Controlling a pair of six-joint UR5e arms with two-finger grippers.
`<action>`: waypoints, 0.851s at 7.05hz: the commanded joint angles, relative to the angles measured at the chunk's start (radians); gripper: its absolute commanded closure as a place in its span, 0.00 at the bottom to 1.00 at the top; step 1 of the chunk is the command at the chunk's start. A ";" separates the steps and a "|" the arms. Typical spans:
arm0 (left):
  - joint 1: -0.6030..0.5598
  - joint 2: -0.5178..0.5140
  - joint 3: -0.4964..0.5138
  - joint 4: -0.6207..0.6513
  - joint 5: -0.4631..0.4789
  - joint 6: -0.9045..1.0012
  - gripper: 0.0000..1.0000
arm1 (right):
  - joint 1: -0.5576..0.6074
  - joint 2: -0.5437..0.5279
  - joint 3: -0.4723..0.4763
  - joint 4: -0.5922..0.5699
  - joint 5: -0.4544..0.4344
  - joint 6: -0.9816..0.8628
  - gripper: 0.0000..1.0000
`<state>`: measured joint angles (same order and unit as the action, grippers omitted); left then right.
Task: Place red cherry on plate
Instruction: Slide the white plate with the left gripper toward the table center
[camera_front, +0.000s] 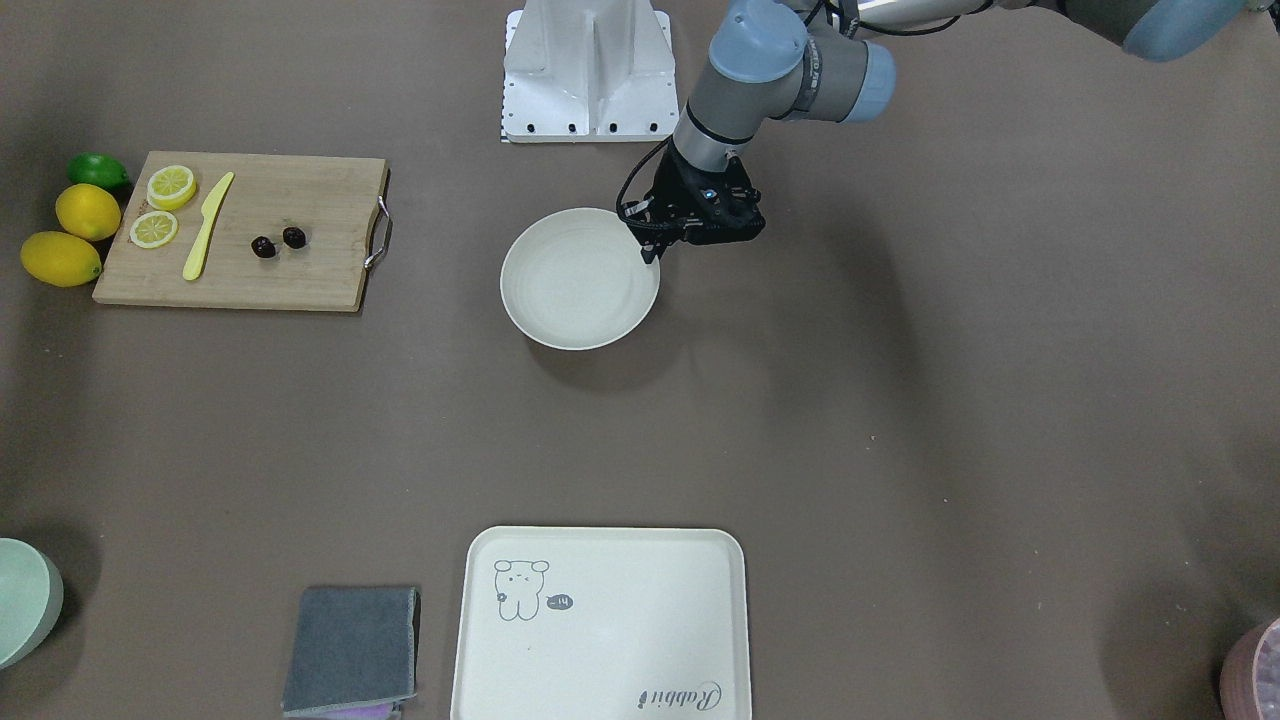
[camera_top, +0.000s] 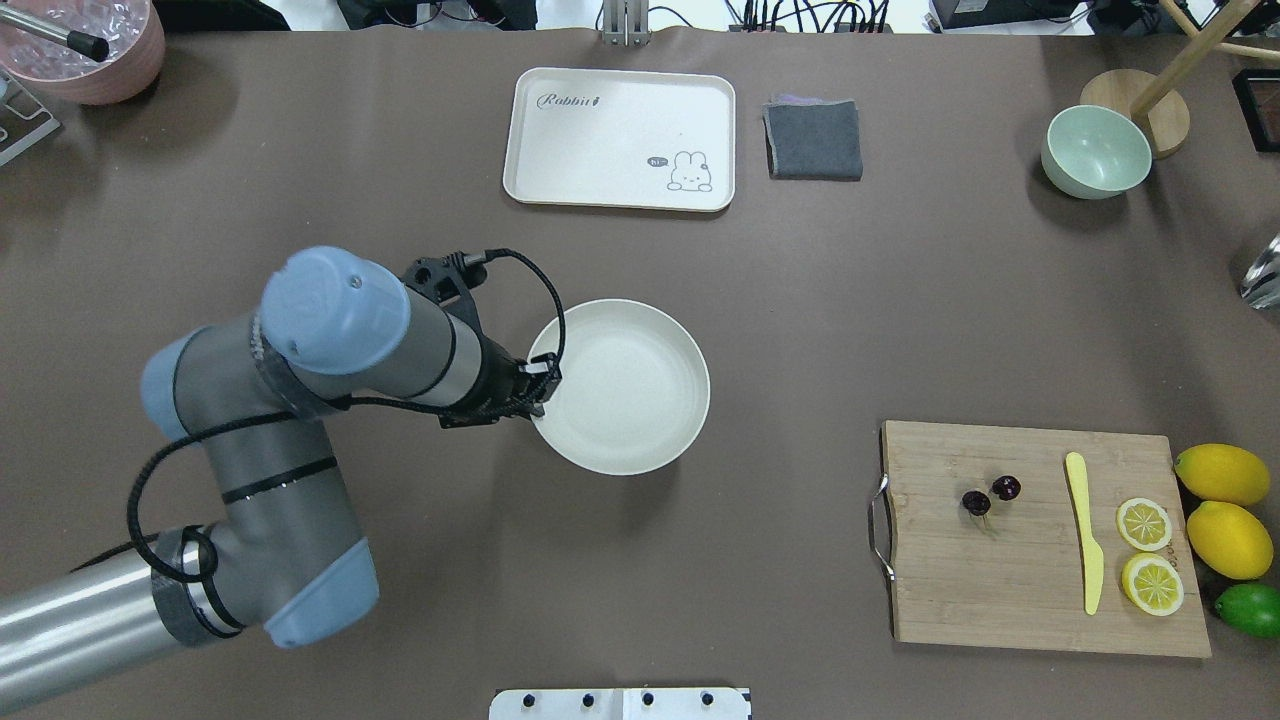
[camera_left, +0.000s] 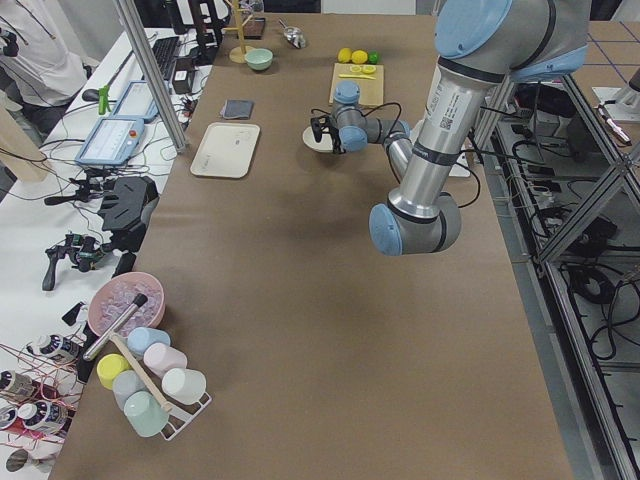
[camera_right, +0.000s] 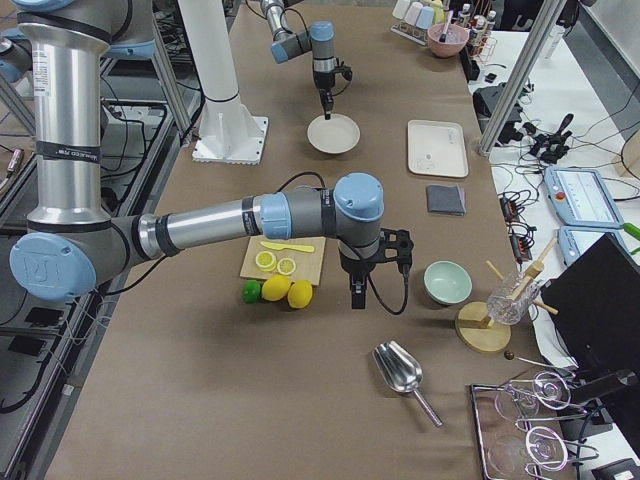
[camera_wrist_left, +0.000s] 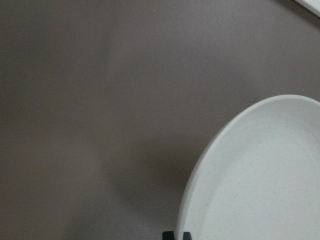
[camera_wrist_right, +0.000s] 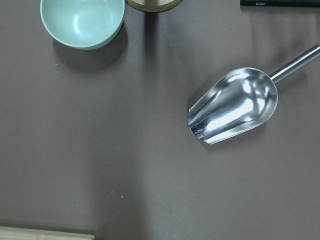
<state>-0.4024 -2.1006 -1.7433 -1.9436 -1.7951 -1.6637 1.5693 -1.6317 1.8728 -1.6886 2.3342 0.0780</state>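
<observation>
The cherry (camera_top: 977, 501) is a pair of tiny round fruits, dark maroon and almost black, with a slight gloss; the two lie just beside each other, and a thin stem shows faintly by one of them. They sit on a wooden board (camera_top: 1030, 590) at the robot's right, between its metal handle and a yellow knife (camera_top: 1082, 530), touching neither. Past the knife lie two lemon slices (camera_top: 1144, 524); off the board's far edge sit two lemons (camera_top: 1222, 474) and a lime (camera_top: 1250, 609), each far bigger than the cherry.

The plate (camera_front: 575, 285) is round, cream, shallow and low-rimmed; it is held just above the brown table (camera_top: 900, 300) near the middle, well apart from the board.

The left gripper (camera_front: 652, 252) is at the plate's rim on the robot's left side; in the wrist view its two dark fingertips (camera_wrist_left: 167, 235) stand close together with the rim running between them, so it looks clamped on the plate.

The right gripper (camera_right: 357, 300) hangs point down over the table beyond the board, near a pale green bowl (camera_top: 1096, 152); it shows only in the side view, so I cannot tell whether it is spread or closed; its wrist camera looks down on the bowl and a steel scoop (camera_wrist_right: 232, 105).

Across the table lie a cream tray (camera_top: 600, 140) with a cartoon drawing and, just beside it, a grey cloth (camera_top: 813, 139).
</observation>
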 joint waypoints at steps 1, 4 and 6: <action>0.069 0.004 0.059 -0.105 0.104 -0.044 0.98 | 0.000 -0.001 -0.001 0.001 0.000 -0.001 0.00; -0.043 0.040 0.024 -0.097 -0.058 -0.030 0.02 | 0.000 -0.002 -0.001 0.000 0.000 -0.001 0.00; -0.275 0.170 -0.054 -0.094 -0.314 0.171 0.02 | 0.000 -0.007 -0.003 -0.002 0.000 0.000 0.00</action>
<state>-0.5487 -2.0120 -1.7507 -2.0393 -1.9675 -1.6083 1.5693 -1.6366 1.8710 -1.6893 2.3354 0.0770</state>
